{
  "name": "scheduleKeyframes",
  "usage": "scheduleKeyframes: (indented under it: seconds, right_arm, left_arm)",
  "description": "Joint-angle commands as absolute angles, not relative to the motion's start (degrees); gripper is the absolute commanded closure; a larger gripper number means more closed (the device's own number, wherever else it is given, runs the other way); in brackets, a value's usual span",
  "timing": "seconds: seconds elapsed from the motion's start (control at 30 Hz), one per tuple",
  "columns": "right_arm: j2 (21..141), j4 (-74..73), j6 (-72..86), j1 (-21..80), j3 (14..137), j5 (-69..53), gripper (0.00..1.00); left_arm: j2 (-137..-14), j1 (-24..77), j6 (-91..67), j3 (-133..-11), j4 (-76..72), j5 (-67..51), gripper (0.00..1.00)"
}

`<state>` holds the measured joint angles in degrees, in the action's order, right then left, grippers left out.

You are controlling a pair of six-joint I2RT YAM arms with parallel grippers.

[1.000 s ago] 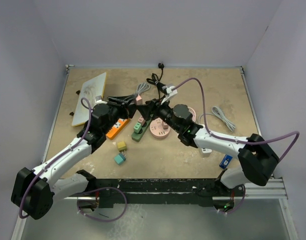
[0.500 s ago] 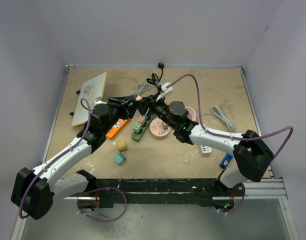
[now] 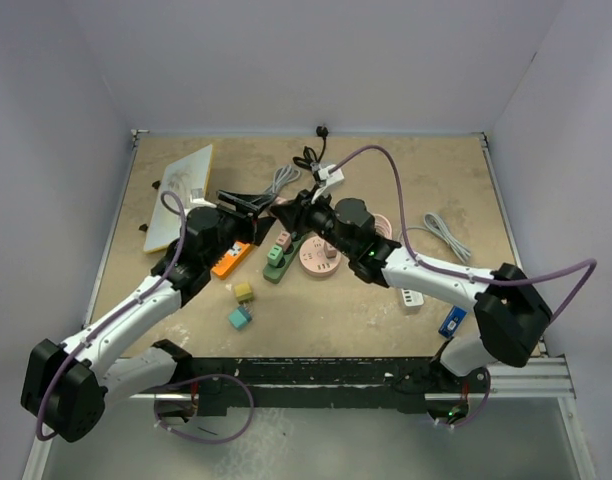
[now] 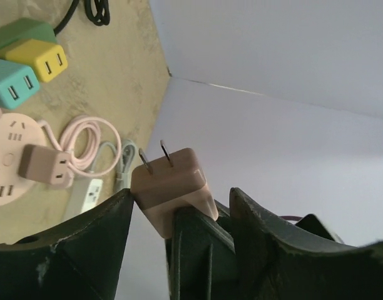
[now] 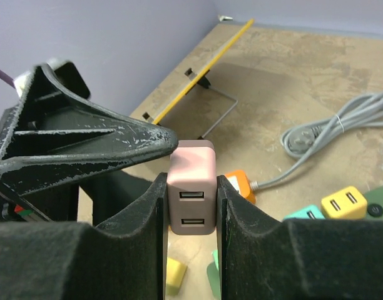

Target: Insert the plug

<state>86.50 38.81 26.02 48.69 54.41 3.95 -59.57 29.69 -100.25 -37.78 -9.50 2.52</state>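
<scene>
Two end effectors meet above the speckled tan tabletop (image 3: 406, 180), and the handover has just flipped. The left end effector (image 4: 182, 195), which pinched the plug a moment ago, has spread its scuffed black jaws wide and grips nothing. The right end effector (image 5: 190, 206) has clamped shut on it. That likely frees the right arm to carry it to a socket, perhaps on the round pink hub (image 3: 319, 262) below. The plug (image 4: 169, 187), held in the air, is a small, smooth, dusty-pink block with rounded edges. It has two flat metal prongs at one end and two USB slots at the other.
</scene>
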Motion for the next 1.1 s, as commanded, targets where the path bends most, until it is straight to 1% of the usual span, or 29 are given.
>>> scheduleKeyframes:
  seconds: [0.0, 0.1, 0.27, 0.37, 0.5, 0.63, 0.9, 1.07]
  right_arm:
    - [80.2, 31.6, 27.7, 48.3, 57.6, 6.2, 1.00]
    - [77.7, 23.7, 29.0, 47.6, 57.7, 6.5, 1.00]
    - [75.6, 8.0, 30.6, 45.6, 59.5, 6.7, 1.00]
    - [77.2, -2.3, 29.9, 44.8, 63.9, 5.8, 1.00]
    - [82.5, -14.3, 28.1, 44.2, 70.2, 3.8, 1.00]
    - [88.9, -22.1, 26.9, 43.9, 76.3, 3.1, 1.00]
    - [102.0, -31.4, 24.9, 43.9, 86.2, 2.0, 1.00]
    - [106.0, -34.8, 25.2, 43.9, 89.2, 4.6, 1.00]
  left_arm:
    - [-56.8, 29.7, -80.3, -42.7, -4.9, 2.9, 0.40]
    - [-54.0, 29.7, -70.3, -43.0, -3.1, 4.2, 0.40]
    - [-47.1, 29.7, -51.4, -46.0, 4.6, 11.1, 0.40]
    - [-43.7, 29.7, -39.2, -49.0, 8.2, 13.6, 0.40]
    - [-40.1, 29.7, -29.2, -50.6, 10.6, 15.6, 0.40]
    - [-36.7, 29.7, -25.7, -48.2, 9.4, 17.4, 0.41]
    - [-31.3, 29.7, -25.4, -42.7, 6.5, 22.1, 0.41]
    - [-30.4, 29.7, -25.9, -41.8, 7.3, 22.2, 0.41]
